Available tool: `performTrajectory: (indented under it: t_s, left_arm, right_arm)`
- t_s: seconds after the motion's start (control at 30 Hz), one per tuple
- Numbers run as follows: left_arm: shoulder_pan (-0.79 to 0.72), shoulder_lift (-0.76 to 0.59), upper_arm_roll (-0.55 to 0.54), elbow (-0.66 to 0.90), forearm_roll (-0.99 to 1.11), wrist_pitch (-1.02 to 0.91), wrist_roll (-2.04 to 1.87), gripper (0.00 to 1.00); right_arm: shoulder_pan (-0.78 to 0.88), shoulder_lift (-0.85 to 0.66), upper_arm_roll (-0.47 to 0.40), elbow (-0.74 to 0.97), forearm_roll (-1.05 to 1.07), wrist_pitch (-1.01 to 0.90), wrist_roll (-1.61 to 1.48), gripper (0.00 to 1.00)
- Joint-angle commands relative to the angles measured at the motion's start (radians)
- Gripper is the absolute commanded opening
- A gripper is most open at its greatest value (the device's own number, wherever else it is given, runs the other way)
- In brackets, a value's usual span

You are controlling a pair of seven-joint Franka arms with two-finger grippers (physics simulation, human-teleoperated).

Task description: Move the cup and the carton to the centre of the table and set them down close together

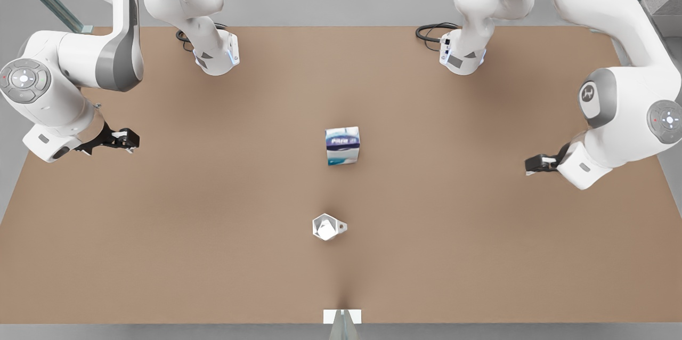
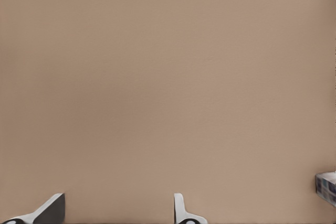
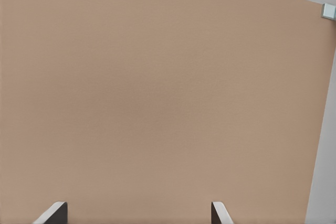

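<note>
So both arms are just parked out at the sides of the bench [image 1: 213, 196], nothing in hand. The left end effector [image 1: 533, 164] hangs over the front view's right side, and in its wrist view [image 2: 115, 216] the two fingers [image 2: 52, 211] sit clearly apart with bare bench top between them. A sliver of the carton [image 2: 326, 187] pokes in at the edge of that shot, well away from the fingers.

The right end effector [image 1: 128, 139] is over on the front view's left, fingers spread too [image 3: 136, 216], with the bench edge in sight off to one side.

The carton [image 1: 342, 145] stands around the middle of the bench, roughly level with both end effectors and well apart from each. The cup [image 1: 327, 227] sits upright closer to the bench's near edge in the front view, handle pointing to the front view's right. There's a clear gap between cup and carton, so they aren't touching.
</note>
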Motion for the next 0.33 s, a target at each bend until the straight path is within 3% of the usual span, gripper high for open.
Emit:
performTrajectory:
  t_s: [0.0, 0.03, 0.1, 0.2, 0.3]
  left_arm:
    - [0.036, 0.003, -0.041, 0.008, 0.06, 0.0, 0.0, 1.0]
    - [0.095, 0.003, -0.144, 0.022, 0.129, -0.003, -0.009, 1.0]
    - [0.092, -0.002, -0.145, 0.022, 0.129, -0.017, -0.078, 1.0]
    - [-0.039, -0.082, -0.046, -0.018, 0.12, -0.081, -0.092, 1.0]
    - [-0.046, -0.083, -0.015, -0.011, 0.077, -0.079, -0.099, 1.0]
  right_arm:
    - [0.0, 0.0, 0.0, 0.0, 0.0, 0.002, 0.0, 1.0]
    - [0.0, 0.0, 0.0, 0.0, 0.0, 0.002, 0.0, 1.0]
    - [0.0, 0.0, 0.0, 0.0, 0.0, 0.002, 0.0, 1.0]
    - [0.0, 0.0, 0.0, 0.0, 0.0, 0.002, 0.0, 1.0]
    - [0.0, 0.0, 0.0, 0.0, 0.0, 0.0, 0.0, 1.0]
